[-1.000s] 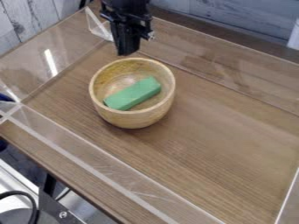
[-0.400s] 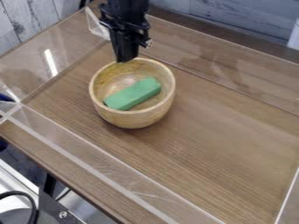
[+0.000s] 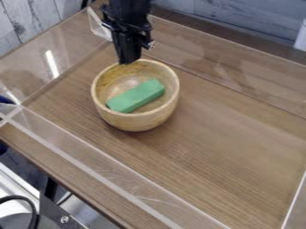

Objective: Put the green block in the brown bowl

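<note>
Black pincer (image 3: 125, 55) at the bowl's far rim, pointing down, jaws narrow, together. Nothing seen gripped in it. Tip looks right at the rim or just above it; can't tell if it touches. Dark arm parts above it, running out past the top edge of the view, some light bits on the side toward the left of the view.

Brown bowl (image 3: 99, 97) right below and nearer the camera: round, wooden, thick wall, paler inside, upright on the surface. Green block (image 3: 136, 96) is inside the bowl, lying on the bottom, set at a slant, one end toward the near left of the view, other end toward the far right. Block is flat, rectangular, matte, and well apart from the pincer tip.

Surface (image 3: 209, 152) is brown wood with visible grain, laid in long boards. Clear shiny strip (image 3: 89, 170) runs along its near left edge, slanting down toward the bottom. Black cable (image 3: 27, 199) curls in the bottom left corner, next to some pale and blue bits, too small to name. Grey wood-look panel (image 3: 34, 20) in the top left corner. Pale patch (image 3: 301, 38) at the right edge, up high, cut off by the view.
</note>
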You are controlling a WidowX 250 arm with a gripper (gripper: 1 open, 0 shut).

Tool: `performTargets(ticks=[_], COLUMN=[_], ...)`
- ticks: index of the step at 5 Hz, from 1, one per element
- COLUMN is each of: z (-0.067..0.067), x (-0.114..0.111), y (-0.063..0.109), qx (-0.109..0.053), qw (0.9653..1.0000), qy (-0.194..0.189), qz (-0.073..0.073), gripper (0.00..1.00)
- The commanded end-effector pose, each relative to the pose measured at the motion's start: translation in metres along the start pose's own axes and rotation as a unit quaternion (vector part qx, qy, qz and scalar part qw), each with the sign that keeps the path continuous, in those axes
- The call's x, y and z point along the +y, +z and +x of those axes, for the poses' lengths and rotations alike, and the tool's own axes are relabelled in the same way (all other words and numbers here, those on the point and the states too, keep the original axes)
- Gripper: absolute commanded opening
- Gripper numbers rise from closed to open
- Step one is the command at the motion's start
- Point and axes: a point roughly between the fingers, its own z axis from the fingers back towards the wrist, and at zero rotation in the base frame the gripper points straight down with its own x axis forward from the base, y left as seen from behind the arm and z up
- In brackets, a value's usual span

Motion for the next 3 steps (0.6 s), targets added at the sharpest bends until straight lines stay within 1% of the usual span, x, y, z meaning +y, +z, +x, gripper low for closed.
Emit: performTargets(ticks=[1,2,3], z=[0.0031,0.0042,0.0048], x=[0.0053,0.0087,0.0106], y=[0.0086,0.0043,0.0052], qx=[-0.019,-0.018,-0.019], qw=[0.9998,0.9998,0.9998], qy=[0.003,0.003,0.004], qz=[0.009,0.005,0.002], gripper=[0.00,0.00,0.00])
